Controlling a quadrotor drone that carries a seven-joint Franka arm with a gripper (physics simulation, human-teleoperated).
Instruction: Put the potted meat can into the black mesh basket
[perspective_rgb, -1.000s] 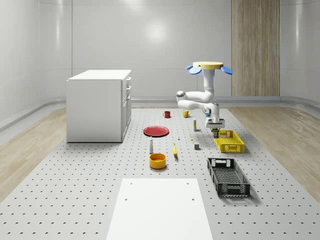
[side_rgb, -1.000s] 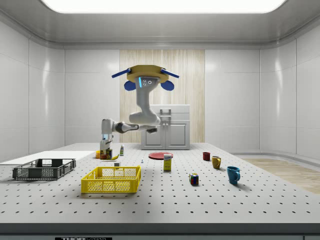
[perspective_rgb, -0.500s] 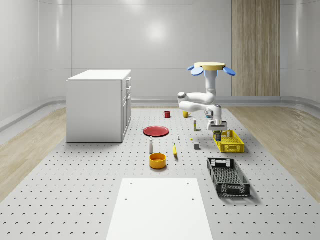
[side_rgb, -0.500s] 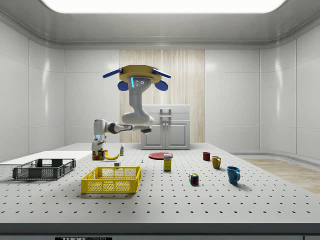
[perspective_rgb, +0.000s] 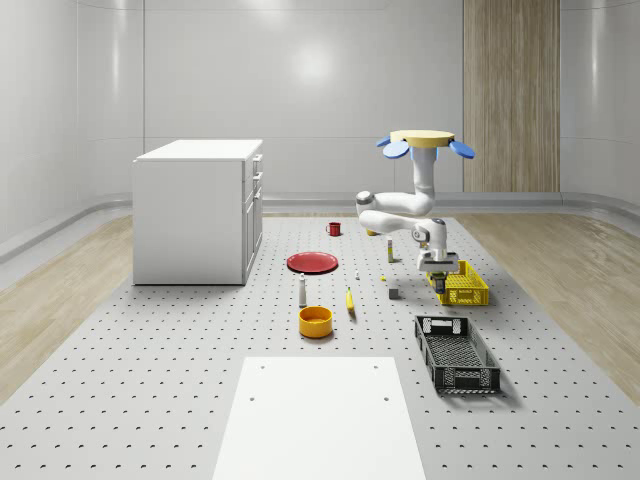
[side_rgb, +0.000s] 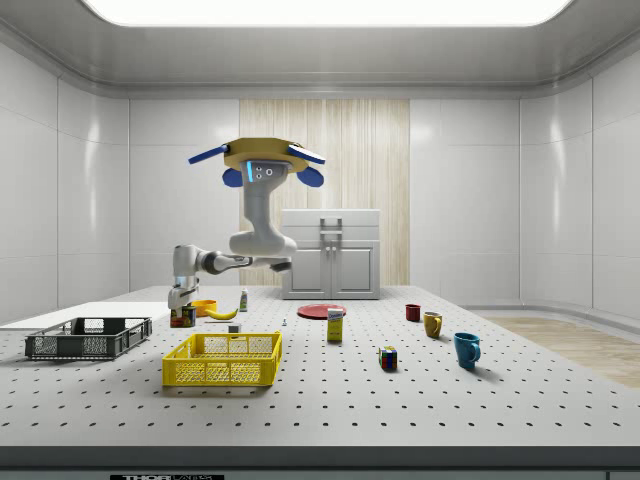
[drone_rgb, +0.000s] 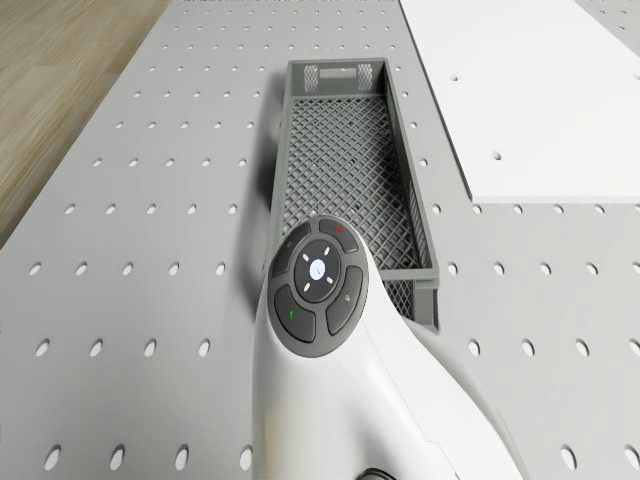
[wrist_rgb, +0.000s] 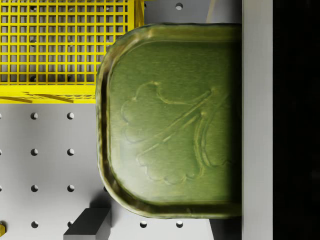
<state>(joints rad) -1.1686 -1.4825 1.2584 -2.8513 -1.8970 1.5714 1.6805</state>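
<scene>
Wrist view: potted meat can (wrist_rgb: 170, 125) gripped in tool (perspective_rgb: 441, 283).

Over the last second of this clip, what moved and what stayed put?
The drone and its gripper, carrying the potted meat can, drifted toward the side view's left, nearer the black mesh basket. The yellow basket and tabletop items stayed.

Drone (side_rgb: 256, 158): airborne, rotors level. Arm (perspective_rgb: 398, 212): hangs from drone body, elbow bent, forearm out sideways, wrist turned straight down. Gripper (side_rgb: 183, 317): pointing down, jaws clamped on can (wrist_rgb: 172, 127), can filling the gap btwn them.
</scene>
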